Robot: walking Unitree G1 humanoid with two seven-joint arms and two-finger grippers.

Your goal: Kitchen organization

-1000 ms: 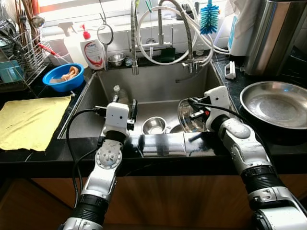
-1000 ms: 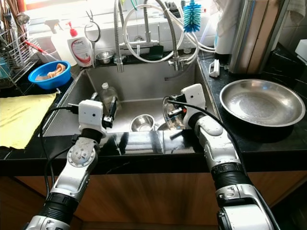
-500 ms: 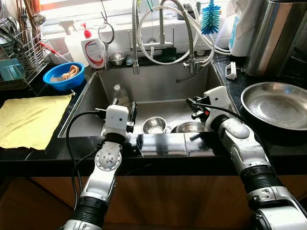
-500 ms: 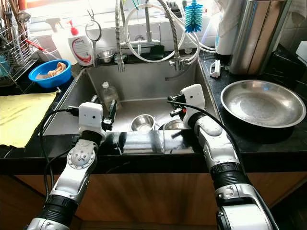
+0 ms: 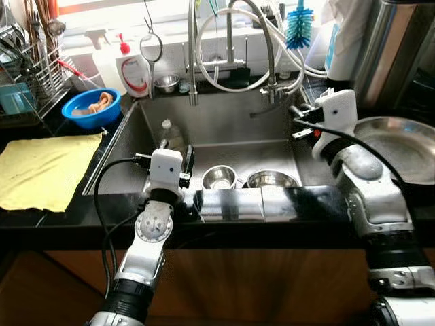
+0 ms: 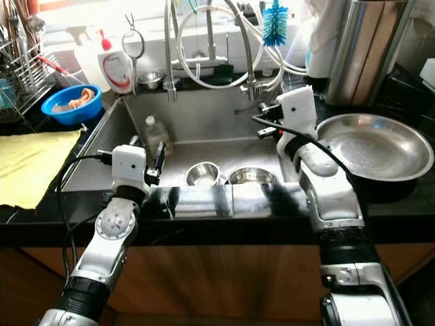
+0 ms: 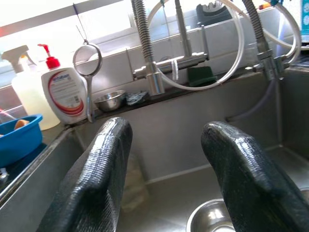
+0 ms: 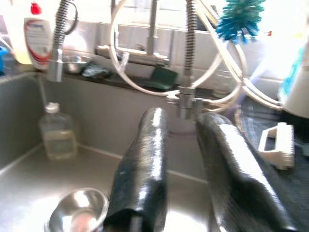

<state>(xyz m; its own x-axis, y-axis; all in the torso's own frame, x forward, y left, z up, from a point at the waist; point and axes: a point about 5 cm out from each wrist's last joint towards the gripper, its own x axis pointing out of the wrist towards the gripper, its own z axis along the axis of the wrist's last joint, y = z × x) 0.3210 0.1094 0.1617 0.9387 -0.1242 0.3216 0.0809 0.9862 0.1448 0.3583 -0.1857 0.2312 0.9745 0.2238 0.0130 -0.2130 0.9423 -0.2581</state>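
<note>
Two steel bowls lie side by side on the sink floor, a small one [image 5: 217, 178] and a wider one [image 5: 272, 179]. My right gripper [image 5: 300, 122] is raised over the sink's right rim, open and holding nothing; the large steel pan [image 5: 401, 146] sits just to its right. My left gripper [image 5: 175, 146] hangs over the sink's front left corner, open, with nothing between its fingers [image 7: 99, 169]. Beyond it a clear plastic bottle [image 5: 170, 136] stands against the sink's left wall. In the right wrist view the small bowl [image 8: 79, 208] and the bottle [image 8: 57, 135] lie left of the fingers.
The sink [image 5: 224, 119] has a faucet with coiled hoses [image 5: 231, 47] at its back. On the left counter are a yellow cloth [image 5: 44, 170], a blue bowl [image 5: 90, 107], a soap bottle [image 5: 134, 68] and a dish rack [image 5: 24, 75]. A tall steel canister [image 5: 394, 47] stands at the back right.
My right gripper let go of a round piece; the wide bowl was already in the sink. The right arm then rose and swung right toward the pan. The left arm stayed put.
</note>
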